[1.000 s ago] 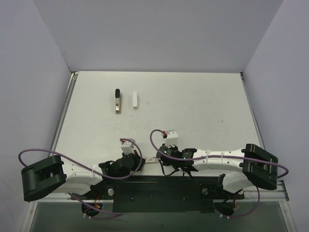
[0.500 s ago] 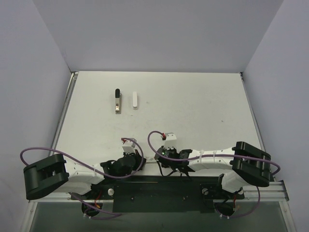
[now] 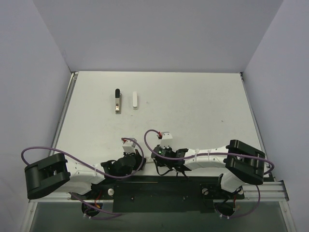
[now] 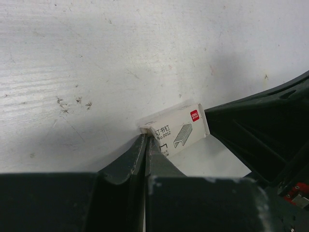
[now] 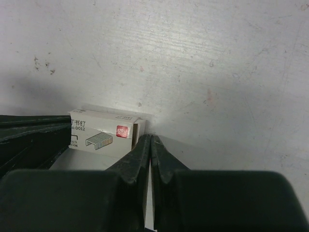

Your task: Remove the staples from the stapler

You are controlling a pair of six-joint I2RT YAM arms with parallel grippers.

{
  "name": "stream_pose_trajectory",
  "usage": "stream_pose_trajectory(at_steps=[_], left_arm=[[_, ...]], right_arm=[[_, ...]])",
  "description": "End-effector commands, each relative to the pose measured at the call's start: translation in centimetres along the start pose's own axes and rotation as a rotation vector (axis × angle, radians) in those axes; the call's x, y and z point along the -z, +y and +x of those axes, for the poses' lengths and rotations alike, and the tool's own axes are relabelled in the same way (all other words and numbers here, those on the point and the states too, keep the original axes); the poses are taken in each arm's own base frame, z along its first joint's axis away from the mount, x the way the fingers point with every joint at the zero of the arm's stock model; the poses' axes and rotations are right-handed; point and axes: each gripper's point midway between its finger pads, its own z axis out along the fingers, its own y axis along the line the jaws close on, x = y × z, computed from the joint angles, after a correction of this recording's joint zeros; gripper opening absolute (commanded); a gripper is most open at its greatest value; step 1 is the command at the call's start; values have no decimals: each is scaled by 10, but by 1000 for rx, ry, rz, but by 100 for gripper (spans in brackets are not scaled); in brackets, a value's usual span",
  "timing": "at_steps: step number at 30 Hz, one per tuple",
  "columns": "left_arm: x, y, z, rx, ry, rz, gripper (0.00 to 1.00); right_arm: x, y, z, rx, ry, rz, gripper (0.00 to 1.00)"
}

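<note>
A black and brass stapler (image 3: 117, 100) lies at the far left of the table, with a white oblong piece (image 3: 135, 100) beside it. A small white staple box (image 4: 178, 130) lies at the near edge between both grippers, and it also shows in the right wrist view (image 5: 104, 133). My left gripper (image 4: 145, 138) is shut, its tips at the box's left end. My right gripper (image 5: 150, 139) is shut, its tips at the box's right end. In the top view, the left gripper (image 3: 144, 159) and right gripper (image 3: 155, 158) meet low down and far from the stapler.
Grey walls enclose the white table (image 3: 193, 111) on three sides. The black mounting rail (image 3: 159, 191) runs along the near edge under the arms. The right gripper's dark fingers (image 4: 260, 130) fill the right of the left wrist view.
My right arm has swung left, bringing its wrist closer to the left gripper. The left arm has shifted slightly. The stapler and white piece have not moved.
</note>
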Motion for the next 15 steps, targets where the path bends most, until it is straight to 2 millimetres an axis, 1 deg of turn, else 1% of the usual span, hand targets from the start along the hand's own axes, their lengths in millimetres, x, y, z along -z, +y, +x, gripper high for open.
stream_pose_trajectory(at_steps=[1,4,8,15], left_arm=[[7,37,33,-98,129,-102,0],[6,36,33,-96,128,-99,0],[6,34,33,-94,127,-91,0],[10,33,27,-94,116,-95,0]], right_arm=[[-6,15,16,-2,74,-44,0],[-7,25,17,-11,85,-72,0],[-8,27,17,-9,88,-76,0],[-2,10,9,5,56,-27,0]])
